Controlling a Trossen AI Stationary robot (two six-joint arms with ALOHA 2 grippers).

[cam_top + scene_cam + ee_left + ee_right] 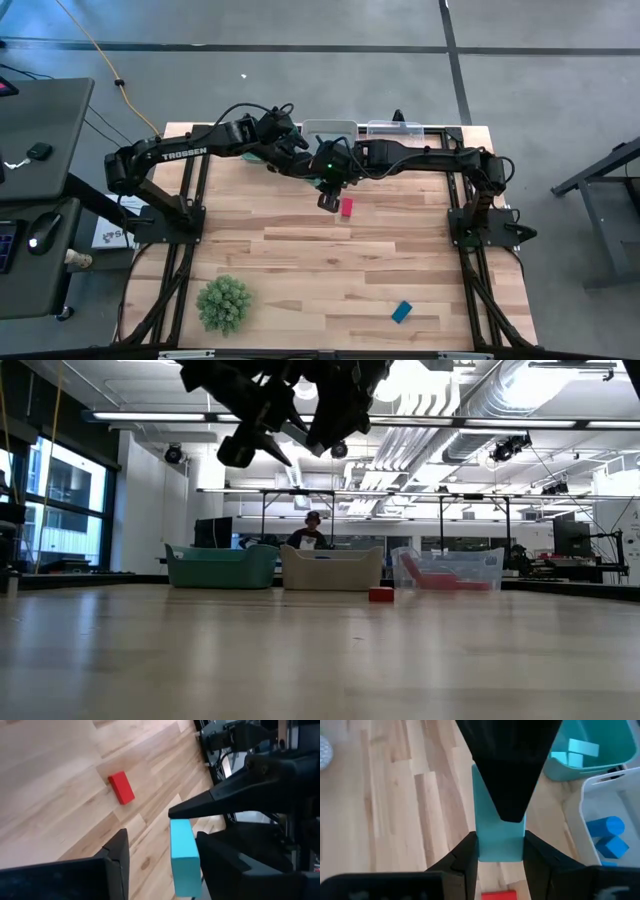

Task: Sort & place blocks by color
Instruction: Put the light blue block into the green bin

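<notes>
Your right gripper [500, 847] has its fingers [462, 855] clamped on the two long sides of a light teal bar [497, 837], a flat-faced, sharp-edged block with no markings, held up in the air above the surface [300, 260]. Your left gripper [162, 855] has its own fingers [120, 852] spread on either side of that same bar; one looks to rest against it, the other stands clear, and you cannot call this a grip yet. Both grippers meet over the far middle of the surface.

Just below them a short red bar [347, 207] lies flat on the wood. Further out, a blue block [401, 312] lies near the front edge on the right. At the back stand three bins: a teal bin [592, 747] holding pale teal blocks [575, 751], a white bin [615, 815] holding blue blocks [606, 836], and a clear bin [450, 570].
</notes>
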